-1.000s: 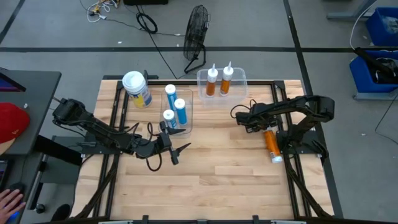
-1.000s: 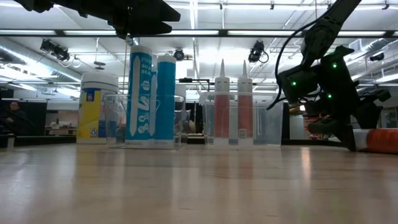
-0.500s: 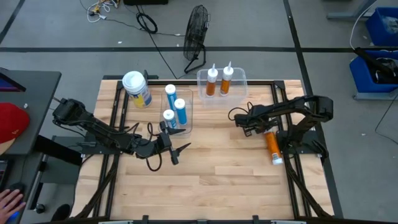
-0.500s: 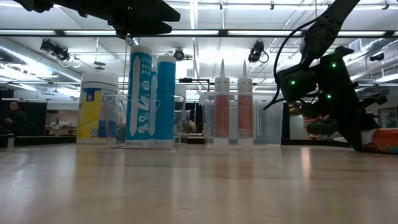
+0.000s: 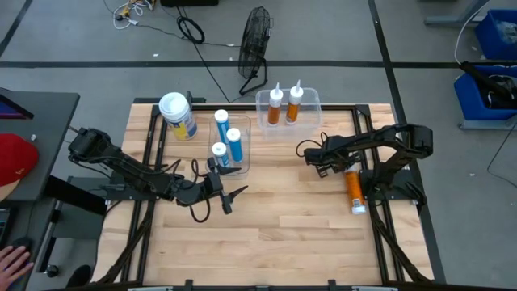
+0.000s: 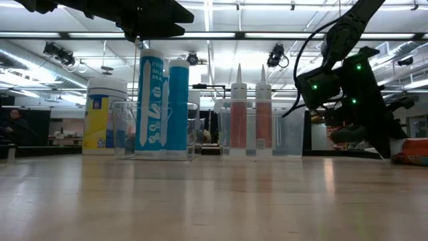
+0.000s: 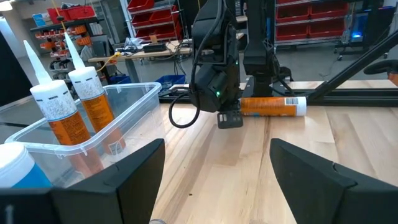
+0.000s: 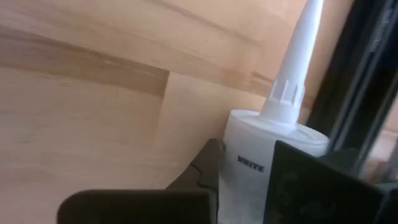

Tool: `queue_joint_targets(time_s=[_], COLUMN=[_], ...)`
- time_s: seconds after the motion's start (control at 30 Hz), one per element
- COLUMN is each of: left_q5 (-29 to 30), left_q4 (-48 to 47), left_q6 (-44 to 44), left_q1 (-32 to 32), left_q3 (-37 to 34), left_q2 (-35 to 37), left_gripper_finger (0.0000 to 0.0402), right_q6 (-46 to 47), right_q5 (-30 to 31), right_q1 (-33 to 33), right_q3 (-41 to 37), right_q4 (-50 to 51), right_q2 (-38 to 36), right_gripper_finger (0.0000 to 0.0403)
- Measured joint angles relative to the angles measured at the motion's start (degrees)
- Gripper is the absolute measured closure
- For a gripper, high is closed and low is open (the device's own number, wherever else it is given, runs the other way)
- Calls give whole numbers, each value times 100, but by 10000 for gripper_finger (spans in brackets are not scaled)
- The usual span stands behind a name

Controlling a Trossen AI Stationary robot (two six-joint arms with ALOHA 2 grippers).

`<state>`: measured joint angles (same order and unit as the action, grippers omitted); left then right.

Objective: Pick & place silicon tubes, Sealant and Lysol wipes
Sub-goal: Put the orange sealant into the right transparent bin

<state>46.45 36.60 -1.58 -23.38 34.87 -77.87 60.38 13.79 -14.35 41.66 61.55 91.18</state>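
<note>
Your right gripper (image 5: 329,164) sits low at the table's (image 5: 283,234) 3 o'clock side, over the upper end of an orange sealant tube (image 5: 353,191) that lies flat against the black frame rail (image 5: 373,194). In the right wrist view the tube's white nozzle (image 8: 292,68) and white shoulder marked "WHITE" sit between the dark fingers (image 8: 311,180); you cannot tell whether they are pressed onto it or only straddling it. From the left wrist view the same tube (image 7: 273,106) lies on the wood just beside that gripper.

Your left gripper (image 5: 228,194) hangs above the boards at about 9 o'clock from the table's middle, claw released and spread wide, grasping nothing.

The Lysol wipes (image 5: 178,115) stand upright at the table's 11 o'clock corner, white lid up, apart from both grippers and just beside a clear bin (image 5: 244,150) that holds three blue silicone tubes (image 5: 234,144) standing on end. A second clear bin (image 5: 311,101) at 12 o'clock holds two orange sealant tubes (image 5: 275,105), also upright. In the low view the wipes canister (image 6: 102,115) stands farthest left in the row.
</note>
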Motion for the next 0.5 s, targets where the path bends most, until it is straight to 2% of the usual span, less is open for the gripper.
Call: queue_joint_targets(time_s=[0.3,0.5], left_q5=[0,0], left_q4=[0,-4], left_q6=[0,-2], left_q1=[0,1], left_q3=[0,0], left_q2=[0,0], left_gripper_finger=[109,109], right_q6=[-127,42], right_q5=[181,424], right_q1=[57,550], right_q3=[785,1817], right_q4=[577,1504], right_q2=[-2,-4], right_gripper_finger=[403,403])
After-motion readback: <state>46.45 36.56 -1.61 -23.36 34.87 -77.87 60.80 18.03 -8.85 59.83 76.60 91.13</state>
